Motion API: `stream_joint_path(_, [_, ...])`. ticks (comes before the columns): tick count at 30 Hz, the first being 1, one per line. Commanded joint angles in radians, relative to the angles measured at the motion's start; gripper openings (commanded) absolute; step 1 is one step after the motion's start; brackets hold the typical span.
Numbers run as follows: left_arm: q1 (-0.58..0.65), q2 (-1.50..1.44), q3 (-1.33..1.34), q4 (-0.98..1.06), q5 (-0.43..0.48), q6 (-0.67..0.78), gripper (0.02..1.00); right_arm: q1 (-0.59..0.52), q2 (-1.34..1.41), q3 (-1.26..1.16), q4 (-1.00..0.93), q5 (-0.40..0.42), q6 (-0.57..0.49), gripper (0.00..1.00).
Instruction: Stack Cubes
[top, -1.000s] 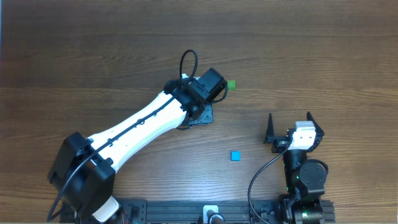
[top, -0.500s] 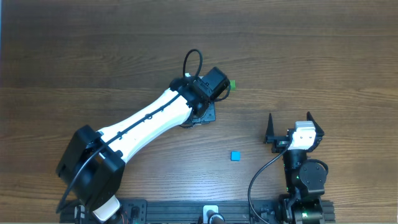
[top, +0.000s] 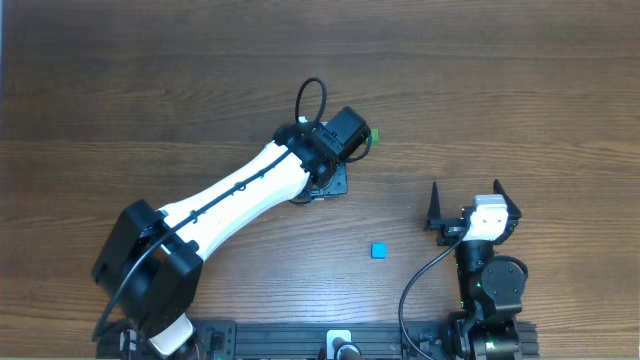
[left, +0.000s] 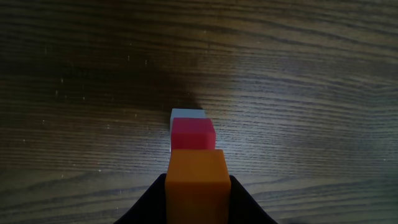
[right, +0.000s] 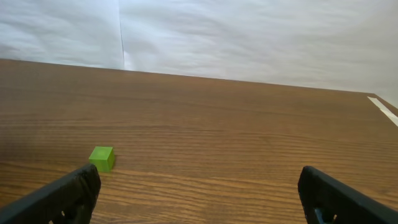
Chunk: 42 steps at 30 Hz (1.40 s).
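My left gripper (left: 198, 202) is shut on an orange cube (left: 198, 177). Just past it a red cube (left: 193, 134) sits on a grey-white cube (left: 186, 114) on the wooden table; whether the orange cube touches the red one I cannot tell. In the top view the left arm's wrist (top: 335, 140) covers this stack. A green cube (top: 373, 135) (right: 102, 158) lies just to the right of that wrist. A blue cube (top: 378, 250) lies alone nearer the front. My right gripper (top: 466, 203) (right: 198, 186) stands open at the front right, holding nothing.
The wooden table (top: 150, 80) spreads wide on all sides. A white wall (right: 249, 37) stands behind its far edge. A black cable loop (top: 310, 100) rises from the left wrist.
The left arm shifted slightly to the right and farther out over the stack a second ago, then held still. The right arm and loose cubes have not moved.
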Motion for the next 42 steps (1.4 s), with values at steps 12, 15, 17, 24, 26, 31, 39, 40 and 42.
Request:
stream_joint_path(12, [0.011,0.053,0.021,0.007,-0.019,-0.003,0.042,-0.006,-0.007,-0.009,0.002,-0.008,-0.001,0.991])
stream_joint_path(15, [0.011,0.053,0.021,0.008,-0.019,-0.004,0.04,-0.006,-0.007,-0.009,0.002,-0.008,-0.001,0.991])
stream_joint_path(17, [0.011,0.053,0.021,0.01,-0.019,-0.003,0.04,-0.006,-0.007,-0.009,0.002,-0.008,-0.001,0.993])
stream_joint_path(24, [0.011,0.053,0.021,0.01,-0.019,-0.003,0.185,-0.006,-0.007,-0.009,0.002,-0.008,-0.001,0.991])
stream_joint_path(26, [0.011,0.053,0.021,0.01,-0.019,-0.003,0.275,-0.006,-0.007,-0.009,0.002,-0.008,-0.001,0.993])
stream_joint_path(31, [0.011,0.053,0.021,0.011,-0.019,-0.003,0.386,-0.006,-0.007,-0.009,0.002,-0.008,-0.001,0.991])
stream_joint_path(39, [0.01,0.042,0.021,0.011,-0.03,-0.003,0.715,-0.006,-0.007,-0.009,0.002,-0.008,-0.001,0.991])
stream_joint_path(40, [0.008,0.032,0.021,0.011,-0.036,-0.004,0.801,-0.006,-0.007,-0.009,0.002,-0.008,-0.001,0.991])
stream_joint_path(42, [0.008,-0.004,0.021,0.014,-0.044,-0.004,0.936,-0.006,-0.007,-0.009,0.002,-0.008,-0.001,0.993])
